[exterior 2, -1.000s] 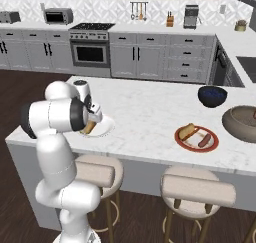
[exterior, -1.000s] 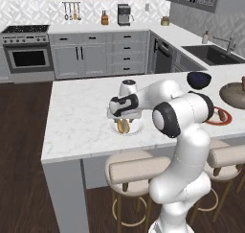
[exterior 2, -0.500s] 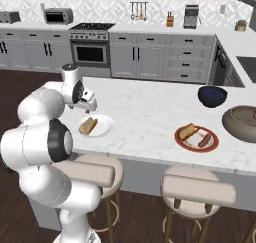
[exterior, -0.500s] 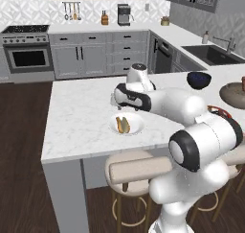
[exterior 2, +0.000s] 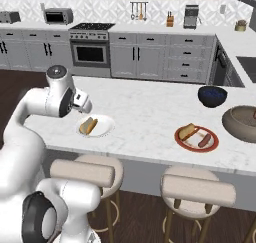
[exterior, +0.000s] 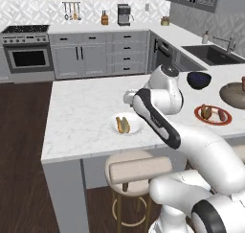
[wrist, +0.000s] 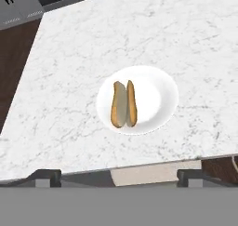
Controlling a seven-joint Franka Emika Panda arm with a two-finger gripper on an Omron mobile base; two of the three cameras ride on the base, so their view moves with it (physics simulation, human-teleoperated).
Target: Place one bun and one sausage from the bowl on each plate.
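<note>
A split bun (wrist: 123,104) lies on the plain white plate (wrist: 158,95), near the counter's front edge. My gripper (wrist: 118,176) hangs above and just in front of this plate, open, nothing between its fingertips (wrist: 44,176). From the right base view the hand (exterior 2: 84,104) is up and left of the white plate (exterior 2: 102,129). The red-rimmed plate (exterior 2: 182,142) further right carries a bun (exterior 2: 187,131) and a sausage (exterior 2: 204,139). A wide brown bowl (exterior 2: 242,122) stands at the far right. Its contents are not clear.
A dark blue bowl (exterior 2: 212,95) stands behind the red-rimmed plate. Two padded stools (exterior 2: 85,173) are tucked under the counter's front edge. My own arm (exterior: 158,117) arches over the counter between the two plates. A sink (exterior: 210,54) is at the far right.
The gripper has lifted from the white plate, leaving the bun on it, and has drawn back above the plate. The arm has swung into a wider arc.
</note>
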